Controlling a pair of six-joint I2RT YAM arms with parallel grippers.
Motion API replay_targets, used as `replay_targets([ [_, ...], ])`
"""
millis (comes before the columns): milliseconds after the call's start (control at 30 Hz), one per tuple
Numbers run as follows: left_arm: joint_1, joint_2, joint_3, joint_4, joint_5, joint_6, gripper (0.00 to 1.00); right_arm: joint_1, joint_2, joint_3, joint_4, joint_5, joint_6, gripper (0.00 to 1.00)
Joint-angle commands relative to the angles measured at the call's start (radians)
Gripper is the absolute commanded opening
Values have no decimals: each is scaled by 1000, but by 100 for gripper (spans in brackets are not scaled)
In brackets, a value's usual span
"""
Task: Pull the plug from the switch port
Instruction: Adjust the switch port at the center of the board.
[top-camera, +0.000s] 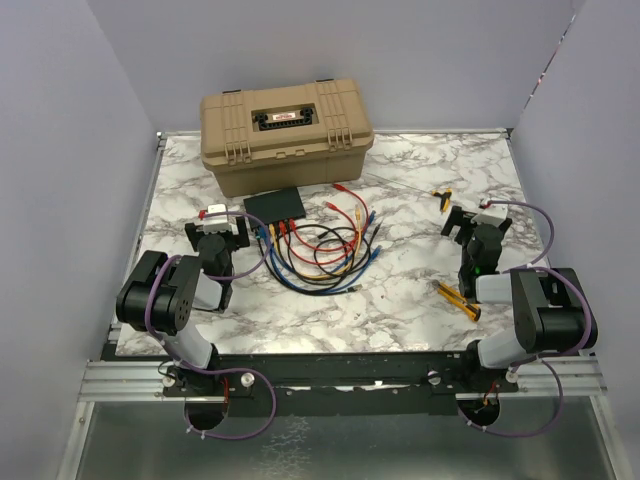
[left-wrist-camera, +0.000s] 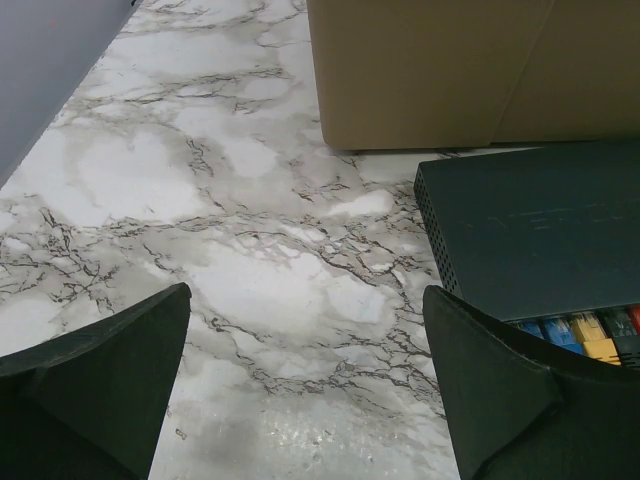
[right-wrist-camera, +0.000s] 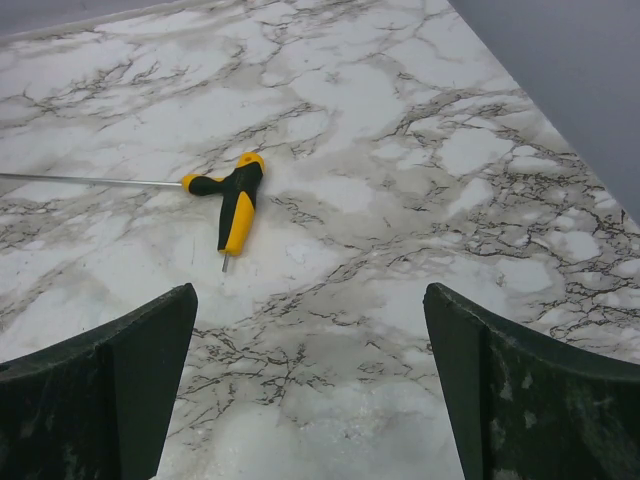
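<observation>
The switch (top-camera: 276, 205) is a flat matte-black box lying in front of the tan toolbox. Blue, yellow and red plugs (top-camera: 272, 231) sit in the ports on its near edge, and their cables (top-camera: 330, 255) loop to the right. In the left wrist view the switch (left-wrist-camera: 545, 230) lies at the right, with the coloured plugs (left-wrist-camera: 585, 332) at its near edge. My left gripper (top-camera: 226, 222) is open and empty, just left of the switch, low over the table (left-wrist-camera: 306, 300). My right gripper (top-camera: 476, 217) is open and empty at the right side of the table.
A large tan toolbox (top-camera: 287, 133) stands at the back behind the switch. A yellow-and-black T-handle tool (right-wrist-camera: 232, 200) with a long thin shaft lies ahead of the right gripper. Another yellow-handled tool (top-camera: 456, 297) lies near the right arm. Walls close in the sides.
</observation>
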Motion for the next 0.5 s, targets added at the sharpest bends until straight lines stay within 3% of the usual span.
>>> replay_targets([
  [0,0,8,0,26,-10,5,99,-6,13,5,39,-7,3,100],
  [467,0,7,1,26,-10,3,99,-6,13,5,42,-7,2,100],
])
